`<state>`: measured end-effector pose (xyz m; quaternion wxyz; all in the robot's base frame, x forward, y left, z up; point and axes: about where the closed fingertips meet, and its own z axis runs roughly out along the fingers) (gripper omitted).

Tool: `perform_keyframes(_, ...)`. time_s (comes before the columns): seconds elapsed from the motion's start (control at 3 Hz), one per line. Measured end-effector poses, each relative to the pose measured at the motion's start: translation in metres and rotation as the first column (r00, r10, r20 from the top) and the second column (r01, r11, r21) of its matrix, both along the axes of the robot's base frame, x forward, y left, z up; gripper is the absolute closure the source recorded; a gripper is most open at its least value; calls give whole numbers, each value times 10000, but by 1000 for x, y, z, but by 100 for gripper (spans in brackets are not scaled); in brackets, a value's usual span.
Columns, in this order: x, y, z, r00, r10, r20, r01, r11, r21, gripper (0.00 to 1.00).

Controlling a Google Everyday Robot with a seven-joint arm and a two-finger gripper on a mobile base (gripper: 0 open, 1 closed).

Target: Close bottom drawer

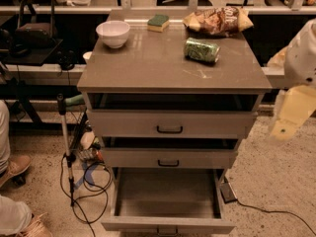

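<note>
The bottom drawer (pixel 168 225) of the grey-beige cabinet is pulled far out toward me, its inside bare, its front and small black handle at the lower edge of the camera view. The two drawers above, the middle one (pixel 169 158) and the top one (pixel 170 124), stand slightly open. My gripper (pixel 291 113) is at the right edge of the view, beside the cabinet at the height of the top drawer, apart from all drawers. My white arm (pixel 306 53) rises above it.
On the cabinet top (pixel 148 68) are a white bowl (pixel 113 33), a green sponge (pixel 158 22), a chip bag (pixel 217 19) and a green can (pixel 202 50) on its side. Cables and a pole (pixel 66 147) lie left of the cabinet. A person's shoes (pixel 12 169) are at far left.
</note>
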<state>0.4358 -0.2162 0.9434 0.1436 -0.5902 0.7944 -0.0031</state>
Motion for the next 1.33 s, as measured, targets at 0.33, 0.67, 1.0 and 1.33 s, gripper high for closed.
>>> perform_keyframes(0.33,-10,7,-89,9856,-673,-1552,835,9915,999,0)
perform_keyframes(0.67,-27,21,-169,9502,-1312,-2827,1886,9642,1864,0)
perform_keyframes(1.0,-45,47,-253,8893,-1696,-4247,3033,9138,2701,0)
perform_keyframes(1.33,-46,49,-265,8821,-1695,-4396,3120,9093,2754,0)
